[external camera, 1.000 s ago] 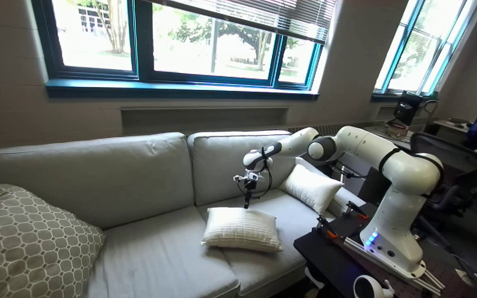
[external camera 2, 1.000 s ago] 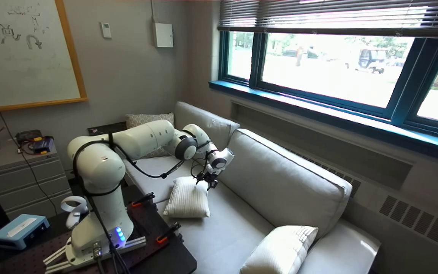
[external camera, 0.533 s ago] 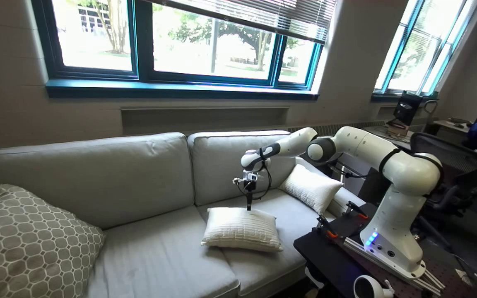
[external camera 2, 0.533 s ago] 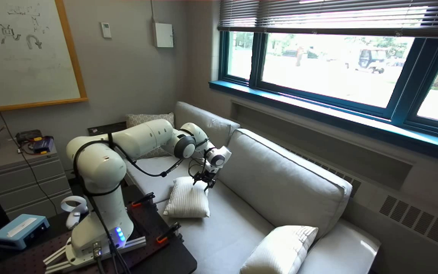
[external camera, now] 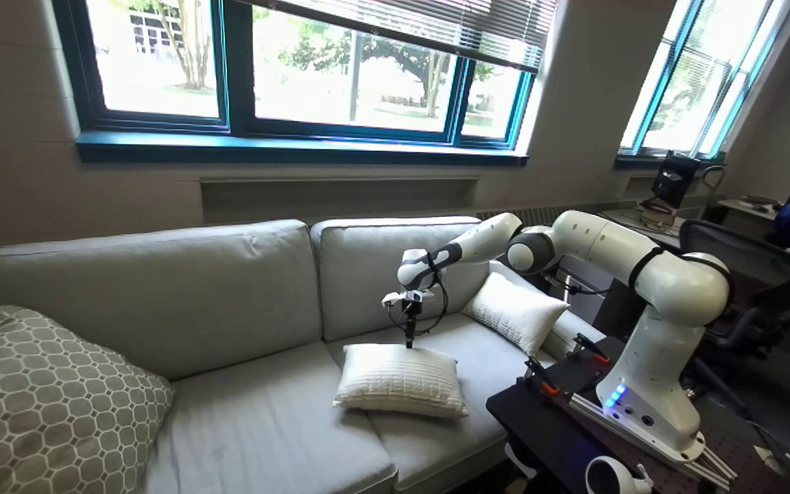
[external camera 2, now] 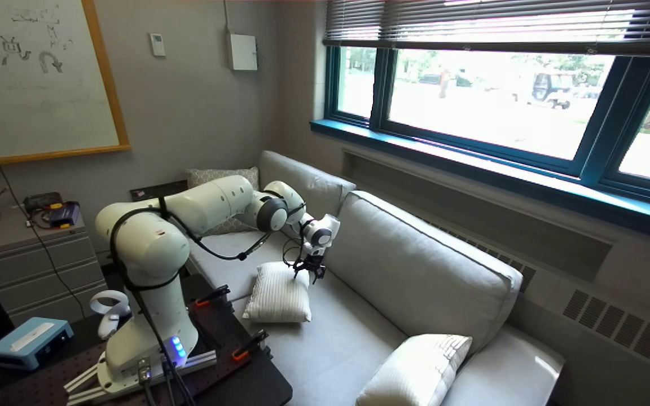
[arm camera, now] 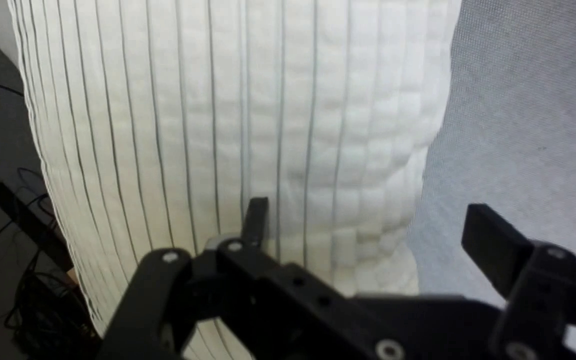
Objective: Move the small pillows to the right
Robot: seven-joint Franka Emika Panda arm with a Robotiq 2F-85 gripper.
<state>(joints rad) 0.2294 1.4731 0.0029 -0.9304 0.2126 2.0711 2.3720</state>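
Though off-centre, pillow (arm camera: 238, 140) beneath hand (arm camera: 370, 216).

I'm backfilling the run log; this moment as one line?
gripper: open, astride edge of middle small pillow | held: nothing | contact: unclear | other small pillow: beside armrest

Daylight through overexposed windows (external camera: 347, 82) — dim walls (external camera: 14, 158), bright glint on sofa arm (external camera 2: 508, 372)

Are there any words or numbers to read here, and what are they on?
Nothing I can read for sure.
Whiteboard: what looks like handwriting near the top, too faint to read.
Blue box: white label, too blurred to read.
Black panel: pale mark, too small to read.
Wall device: too small to tell.
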